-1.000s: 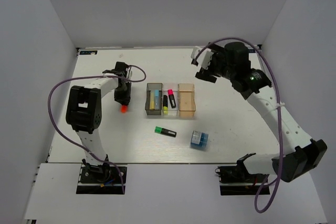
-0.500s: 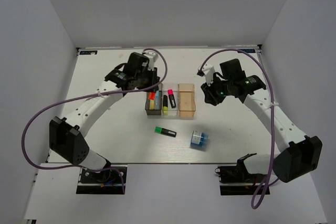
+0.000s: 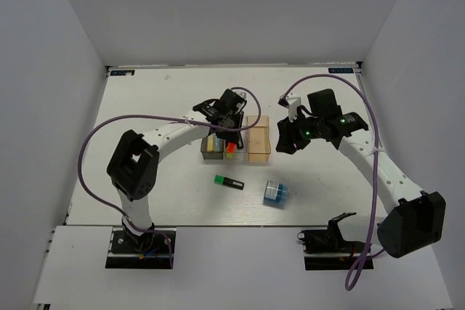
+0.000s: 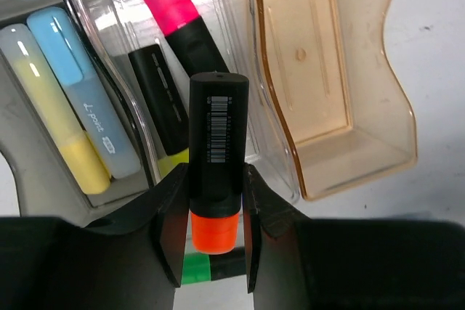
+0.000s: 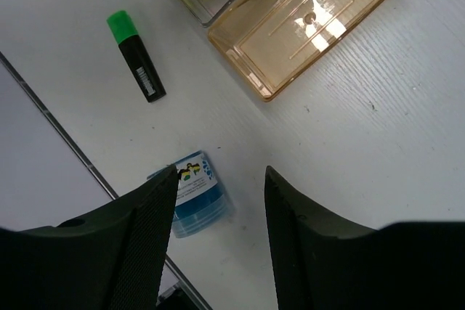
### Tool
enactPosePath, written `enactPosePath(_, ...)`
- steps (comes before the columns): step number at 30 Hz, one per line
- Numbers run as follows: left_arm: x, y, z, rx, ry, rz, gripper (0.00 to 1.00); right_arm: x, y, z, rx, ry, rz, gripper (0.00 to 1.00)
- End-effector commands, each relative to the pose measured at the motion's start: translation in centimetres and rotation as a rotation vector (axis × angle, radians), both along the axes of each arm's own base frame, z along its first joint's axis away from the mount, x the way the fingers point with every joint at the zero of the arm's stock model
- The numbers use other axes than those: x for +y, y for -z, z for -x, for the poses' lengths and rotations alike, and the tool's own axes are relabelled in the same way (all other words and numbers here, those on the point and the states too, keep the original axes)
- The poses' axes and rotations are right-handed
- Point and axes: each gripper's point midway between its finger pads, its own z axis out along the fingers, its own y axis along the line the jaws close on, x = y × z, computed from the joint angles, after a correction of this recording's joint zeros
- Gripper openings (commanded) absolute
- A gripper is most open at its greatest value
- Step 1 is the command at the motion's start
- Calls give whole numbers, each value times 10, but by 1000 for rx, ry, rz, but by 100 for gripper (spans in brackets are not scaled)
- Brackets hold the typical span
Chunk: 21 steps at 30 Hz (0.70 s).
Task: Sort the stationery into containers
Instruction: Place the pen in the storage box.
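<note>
My left gripper (image 3: 229,136) (image 4: 212,215) is shut on an orange-capped black marker (image 4: 216,157) and holds it over the clear middle bin (image 4: 218,5), which holds a pink-capped marker (image 4: 182,23) and a yellow-capped one (image 4: 163,103). The smoky grey bin (image 3: 211,144) holds a pale yellow stick (image 4: 54,114) and a light blue stick (image 4: 87,92). The amber bin (image 3: 259,139) (image 4: 327,78) is empty. My right gripper (image 3: 285,139) (image 5: 221,186) is open above the table beside the amber bin. A green-capped marker (image 3: 229,182) (image 5: 136,54) and a blue block (image 3: 275,193) (image 5: 192,192) lie on the table.
White walls close the table (image 3: 145,179) on three sides. The arm bases stand at the near edge, with purple cables looping above both arms.
My left gripper has carried the orange-capped marker from the table's left across the grey bin to above the clear bin. My right gripper has come down toward the amber bin's right side.
</note>
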Motion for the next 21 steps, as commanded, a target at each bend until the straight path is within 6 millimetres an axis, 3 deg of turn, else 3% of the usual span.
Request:
enactPosePath(1, -10, -29, -25, -99, -49, 35, 13, 4, -9, 0, -22, 4, -60, 55)
enactPosePath(4, -16, -28, -32, -106, -58, 33, 20, 4, -5, 3, -9, -15, -64, 63)
enactPosePath(5, -16, -26, -37, -112, -59, 19, 37, 6, -5, 7, -1, -29, -73, 71)
enactPosePath(7, -20, -35, -42, -125, -61, 29, 39, 11, -5, 16, 24, -93, -94, 76)
enactPosePath(9, -18, -35, -42, -123, -61, 12, 53, 18, -5, 30, 38, -196, -135, 75)
enactPosePath(10, -18, -45, -43, -138, -63, 20, 66, 20, -5, 34, 28, -240, -140, 71)
enactPosePath(15, -10, -72, -39, -191, -61, 44, 83, 32, -8, 40, -11, -360, -196, 67)
enactPosePath(17, -2, -73, -35, -181, -62, 26, 83, 35, -6, 40, 15, -383, -200, 65)
enactPosePath(18, 1, -83, -32, -194, -65, 39, 82, 38, -5, 42, 18, -399, -196, 62)
enactPosePath(19, 4, -87, -29, -200, -68, 41, 76, 43, -9, 42, 18, -421, -203, 62)
enactPosePath(20, 13, -83, -19, -195, -73, 34, 66, 45, -6, 42, 16, -437, -196, 62)
enactPosePath(21, 18, -100, -14, -230, -83, 65, 40, 54, -5, 47, 4, -475, -180, 59)
